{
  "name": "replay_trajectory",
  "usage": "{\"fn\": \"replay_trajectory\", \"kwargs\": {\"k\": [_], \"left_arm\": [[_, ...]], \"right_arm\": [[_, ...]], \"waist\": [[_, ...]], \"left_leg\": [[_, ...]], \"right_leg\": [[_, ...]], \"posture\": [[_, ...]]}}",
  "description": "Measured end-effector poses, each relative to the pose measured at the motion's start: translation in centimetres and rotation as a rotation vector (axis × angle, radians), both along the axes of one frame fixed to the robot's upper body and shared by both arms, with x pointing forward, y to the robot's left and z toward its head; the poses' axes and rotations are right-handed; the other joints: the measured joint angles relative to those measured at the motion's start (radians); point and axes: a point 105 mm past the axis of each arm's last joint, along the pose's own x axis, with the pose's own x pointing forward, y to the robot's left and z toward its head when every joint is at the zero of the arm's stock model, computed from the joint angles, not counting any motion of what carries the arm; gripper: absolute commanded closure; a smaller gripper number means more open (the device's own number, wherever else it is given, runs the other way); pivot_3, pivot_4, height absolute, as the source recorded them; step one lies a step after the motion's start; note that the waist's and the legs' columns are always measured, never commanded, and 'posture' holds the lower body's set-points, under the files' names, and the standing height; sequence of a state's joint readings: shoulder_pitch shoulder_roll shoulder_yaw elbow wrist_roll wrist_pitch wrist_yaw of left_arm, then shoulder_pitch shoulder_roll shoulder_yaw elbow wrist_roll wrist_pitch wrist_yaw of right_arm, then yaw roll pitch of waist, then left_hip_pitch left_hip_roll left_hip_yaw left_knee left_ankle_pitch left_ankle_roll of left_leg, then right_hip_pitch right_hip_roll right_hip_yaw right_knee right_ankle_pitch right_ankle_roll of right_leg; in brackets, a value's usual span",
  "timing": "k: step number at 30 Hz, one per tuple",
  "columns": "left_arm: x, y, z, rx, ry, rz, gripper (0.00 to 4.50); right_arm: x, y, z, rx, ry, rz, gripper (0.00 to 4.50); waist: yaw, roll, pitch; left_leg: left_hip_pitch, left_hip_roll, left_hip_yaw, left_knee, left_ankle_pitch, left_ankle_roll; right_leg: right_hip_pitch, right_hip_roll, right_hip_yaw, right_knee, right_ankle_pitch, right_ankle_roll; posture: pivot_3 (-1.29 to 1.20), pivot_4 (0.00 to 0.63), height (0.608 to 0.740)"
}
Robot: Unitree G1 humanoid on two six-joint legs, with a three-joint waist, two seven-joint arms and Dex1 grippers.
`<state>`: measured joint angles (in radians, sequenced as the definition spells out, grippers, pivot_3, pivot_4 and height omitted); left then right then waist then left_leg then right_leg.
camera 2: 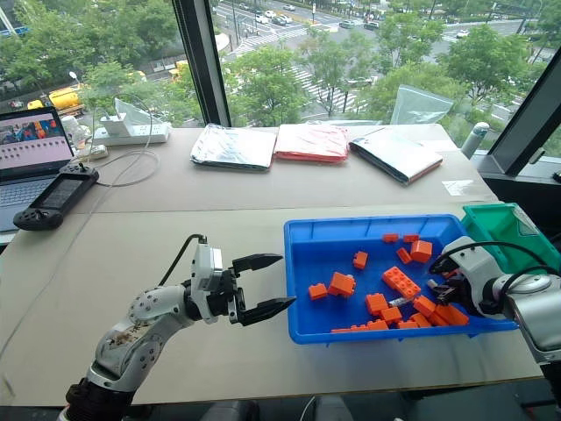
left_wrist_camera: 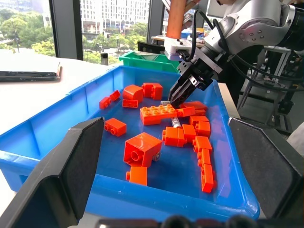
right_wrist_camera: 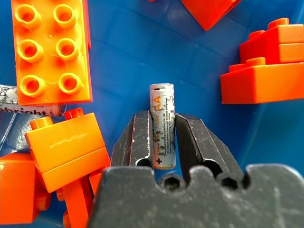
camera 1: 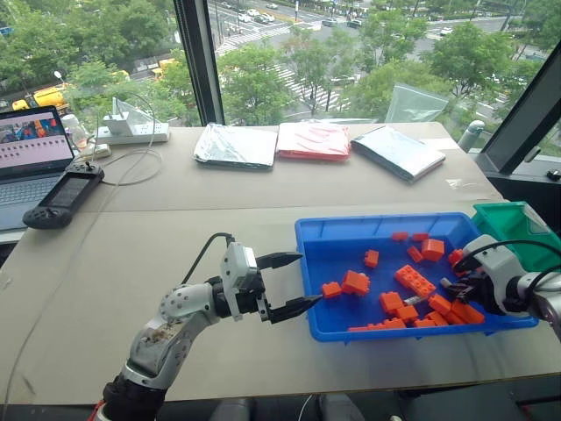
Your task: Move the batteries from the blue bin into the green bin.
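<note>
We see a wide beige wooden table (camera 1: 175,254) under daylight; behind it, tall dark-framed glass windows (camera 1: 263,53) overlook green trees and streets.

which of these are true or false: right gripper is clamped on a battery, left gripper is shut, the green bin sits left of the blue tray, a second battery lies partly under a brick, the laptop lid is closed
1. The right gripper is clamped on a battery. True.
2. The left gripper is shut. False: its fingers stand apart, holding nothing, just outside the blue tray.
3. The green bin sits left of the blue tray. False: it stands at the tray's right end.
4. A second battery lies partly under an orange brick. True.
5. The laptop lid is closed. False: it is open with the screen lit.
</note>
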<state>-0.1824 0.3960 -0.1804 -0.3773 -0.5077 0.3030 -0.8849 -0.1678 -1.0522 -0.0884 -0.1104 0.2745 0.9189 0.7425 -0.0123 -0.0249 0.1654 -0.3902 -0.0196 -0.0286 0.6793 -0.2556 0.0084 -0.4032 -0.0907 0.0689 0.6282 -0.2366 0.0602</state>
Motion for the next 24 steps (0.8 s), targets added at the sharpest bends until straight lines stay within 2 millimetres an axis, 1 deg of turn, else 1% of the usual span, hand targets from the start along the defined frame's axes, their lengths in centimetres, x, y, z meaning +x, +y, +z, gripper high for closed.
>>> {"fn": "replay_trajectory", "kwargs": {"k": [4, 6, 8, 10, 14, 15, 17, 20, 23, 24], "left_arm": [[0.0, 0.0, 0.0, 0.0, 0.0, 0.0, 0.0], [0.0, 0.0, 0.0, 0.001, 0.0, 0.0, 0.0], [0.0, 0.0, 0.0, 0.001, 0.0, 0.0, 0.0], [0.0, 0.0, 0.0, 0.002, 0.0, -0.002, 0.0], [0.0, 0.1, 0.0, 0.004, 0.0, -0.002, 0.0], [0.0, 0.1, 0.0, 0.004, 0.0, -0.002, 0.0], [0.0, 0.1, -0.1, 0.005, 0.0, -0.003, 0.0], [0.0, 0.1, 0.0, 0.005, -0.001, -0.005, 0.0], [0.0, 0.1, -0.1, 0.005, -0.001, -0.006, 0.0], [0.0, 0.1, 0.0, 0.005, -0.001, -0.006, 0.0]], "right_arm": [[-0.1, 0.1, 0.0, -0.011, -0.011, 0.018, 4.24], [0.1, 0.5, 0.6, 0.025, -0.048, 0.02, 4.24], [0.5, 1.1, 2.4, 0.075, -0.124, 0.031, 4.24], [1.1, 1.6, 5.2, 0.108, -0.229, 0.046, 4.24], [2.1, 1.6, 10.4, 0.141, -0.447, 0.008, 4.24], [2.3, 1.4, 11.2, 0.139, -0.483, -0.01, 4.24], [2.9, 0.2, 12.3, 0.108, -0.559, -0.094, 4.24], [3.5, -3.1, 13.3, 0.052, -0.649, -0.289, 4.24], [3.3, -5.8, 13.2, -0.032, -0.668, -0.421, 4.24], [3.3, -6.2, 13.0, -0.043, -0.664, -0.445, 4.24]], "waist": [[0.0, 0.0, 0.0], [0.0, 0.0, 0.0], [-0.001, 0.001, 0.0], [-0.002, 0.001, 0.0], [0.0, 0.001, 0.0], [0.0, 0.001, 0.0], [0.001, 0.001, 0.0], [0.004, 0.001, 0.0], [0.002, 0.001, 0.0], [0.001, 0.001, 0.0]], "left_leg": [[0.0, 0.0, 0.0, 0.0, 0.0, 0.0], [0.0, 0.0, 0.0, 0.0, 0.0, 0.0], [0.0, 0.0, -0.001, 0.0, 0.0, 0.0], [0.0, 0.0, -0.001, 0.0, 0.0, 0.0], [0.0, 0.0, -0.001, 0.0, 0.0, 0.0], [0.0, 0.0, -0.001, 0.0, 0.0, 0.0], [-0.001, 0.0, -0.001, 0.0, 0.0, 0.0], [-0.001, -0.001, 0.001, 0.0, 0.0, 0.0], [-0.001, -0.001, 0.002, -0.001, 0.0, 0.0], [-0.001, -0.001, 0.002, -0.001, 0.0, 0.0]], "right_leg": [[0.0, 0.0, 0.0, 0.0, 0.0, 0.0], [0.0, 0.0, 0.0, 0.0, 0.0, 0.0], [0.0, 0.0, 0.0, 0.0, 0.0, 0.0], [0.0, 0.0, 0.0, 0.0, 0.0, 0.0], [0.0, 0.0, 0.0, 0.0, 0.0, 0.0], [0.0, 0.0, 0.0, 0.0, 0.0, 0.0], [0.0, 0.0, 0.0, 0.0, 0.0, 0.0], [-0.001, -0.001, 0.0, 0.0, 0.0, 0.0], [-0.001, -0.001, 0.0, 0.0, 0.0, 0.0], [-0.001, -0.001, 0.0, 0.0, 0.0, 0.0]], "posture": [[0.0, 0.15, 0.74], [0.0, 0.15, 0.74], [0.0, 0.15, 0.74], [0.0, 0.15, 0.74], [0.0, 0.15, 0.74], [0.0, 0.15, 0.74], [0.0, 0.15, 0.74], [0.0, 0.15, 0.74], [0.0, 0.15, 0.74], [0.0, 0.15, 0.74]]}}
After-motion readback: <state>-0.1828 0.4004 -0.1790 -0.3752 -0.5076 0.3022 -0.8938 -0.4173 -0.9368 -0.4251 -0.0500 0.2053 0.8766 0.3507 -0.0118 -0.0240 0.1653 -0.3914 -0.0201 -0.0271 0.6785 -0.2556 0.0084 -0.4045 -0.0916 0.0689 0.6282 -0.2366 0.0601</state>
